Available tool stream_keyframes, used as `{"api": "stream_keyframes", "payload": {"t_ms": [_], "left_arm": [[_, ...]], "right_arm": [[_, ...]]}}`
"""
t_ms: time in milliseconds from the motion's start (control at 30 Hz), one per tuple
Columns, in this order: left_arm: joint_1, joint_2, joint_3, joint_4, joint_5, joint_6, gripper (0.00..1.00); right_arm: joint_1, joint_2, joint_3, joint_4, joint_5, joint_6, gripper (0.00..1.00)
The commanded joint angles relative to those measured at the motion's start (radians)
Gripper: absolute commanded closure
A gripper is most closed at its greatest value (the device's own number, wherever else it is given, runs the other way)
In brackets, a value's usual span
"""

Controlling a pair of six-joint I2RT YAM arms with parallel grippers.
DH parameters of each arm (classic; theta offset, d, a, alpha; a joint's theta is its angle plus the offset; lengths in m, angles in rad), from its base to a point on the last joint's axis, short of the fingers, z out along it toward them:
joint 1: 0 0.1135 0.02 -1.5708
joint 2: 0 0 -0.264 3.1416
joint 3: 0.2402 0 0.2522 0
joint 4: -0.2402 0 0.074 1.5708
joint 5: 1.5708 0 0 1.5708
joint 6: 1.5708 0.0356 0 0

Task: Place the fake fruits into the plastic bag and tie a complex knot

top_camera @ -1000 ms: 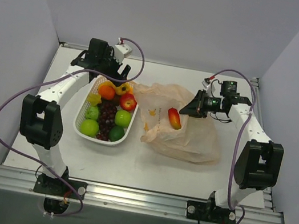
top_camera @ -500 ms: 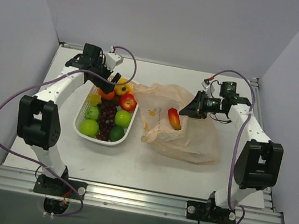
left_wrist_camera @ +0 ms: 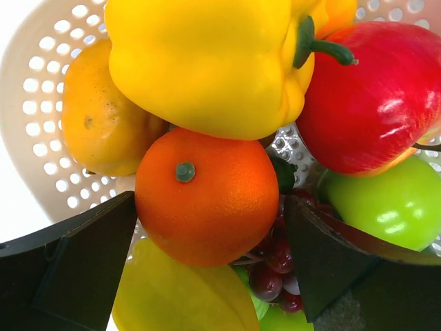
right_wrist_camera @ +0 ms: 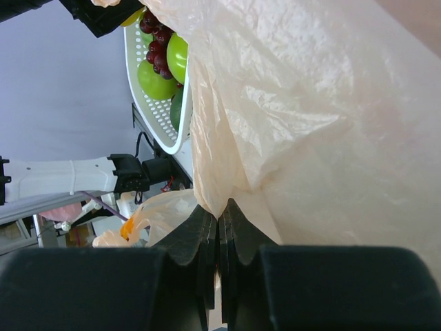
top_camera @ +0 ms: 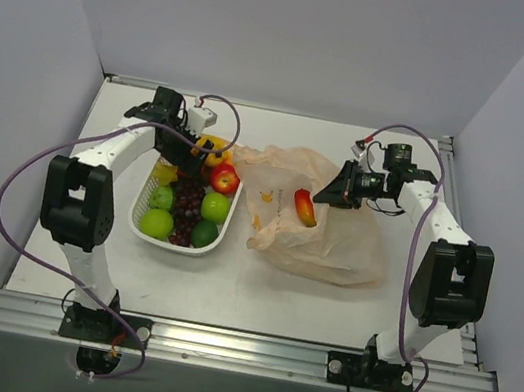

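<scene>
Left gripper point(left_wrist_camera: 207, 241): hanging spread wide, flanking orange point(left_wrist_camera: 207, 196) in basket point(left_wrist_camera: 41, 138). Right gripper point(right_wrist_camera: 219, 227): pinching bag point(right_wrist_camera: 310, 138) edge, jaws pressed together. Fruits point(top_camera: 215, 207): sitting in basket beside bag; mango point(top_camera: 306, 208) lying at bag, in/on unclear.

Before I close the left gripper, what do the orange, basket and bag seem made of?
The orange: likely moulded plastic, matte, with fine dimples and a green stem dot. The basket: rigid white plastic, dull finish, regular round holes. The plastic bag: thin translucent pale-orange film, finely crinkled, folding where the right gripper pinches it.
</scene>
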Motion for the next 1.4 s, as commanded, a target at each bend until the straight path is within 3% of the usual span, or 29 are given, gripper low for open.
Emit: {"api": "stream_keyframes", "payload": {"t_ms": [0, 133, 267, 400, 633, 833, 1000, 1133, 1233, 1267, 1300, 1367], "left_arm": [[0.001, 0.010, 0.019, -0.006, 0.016, -0.031, 0.02], [0.000, 0.023, 0.041, 0.007, 0.010, -0.047, 0.04], [0.004, -0.005, 0.056, 0.006, 0.019, -0.048, 0.21], [0.006, -0.132, 0.049, -0.011, 0.057, -0.022, 0.30], [-0.043, -0.309, -0.080, 0.035, 0.266, 0.012, 0.38], [-0.189, -0.301, -0.120, 0.165, 0.306, -0.039, 0.36], [-0.379, -0.185, -0.088, 0.329, 0.295, -0.102, 0.33], [-0.454, -0.062, -0.011, 0.467, 0.237, -0.207, 0.29], [-0.480, 0.019, 0.025, 0.607, 0.196, -0.289, 0.17], [-0.483, 0.045, 0.041, 0.654, 0.179, -0.306, 0.06], [-0.483, 0.053, 0.047, 0.655, 0.180, -0.323, 0.02], [-0.487, 0.049, 0.055, 0.656, 0.196, -0.324, 0.03]], "right_arm": [[0.006, -0.006, 0.023, -0.029, -0.015, -0.011, 1.00], [0.005, -0.004, 0.027, -0.028, -0.015, -0.009, 1.00], [0.005, -0.013, 0.030, -0.031, -0.016, -0.011, 1.00], [0.003, -0.021, 0.029, -0.040, -0.013, -0.020, 1.00], [0.005, -0.026, 0.036, -0.043, -0.019, -0.026, 1.00], [0.003, -0.030, 0.052, -0.054, -0.031, -0.034, 1.00], [0.005, -0.033, 0.058, -0.066, -0.035, -0.046, 1.00], [0.002, -0.038, 0.059, -0.082, -0.041, -0.069, 1.00], [-0.004, -0.043, 0.061, -0.100, -0.041, -0.091, 1.00], [-0.007, -0.046, 0.064, -0.111, -0.036, -0.098, 1.00], [-0.010, -0.046, 0.066, -0.114, -0.035, -0.101, 1.00], [-0.013, -0.050, 0.067, -0.128, -0.033, -0.112, 1.00]]}}
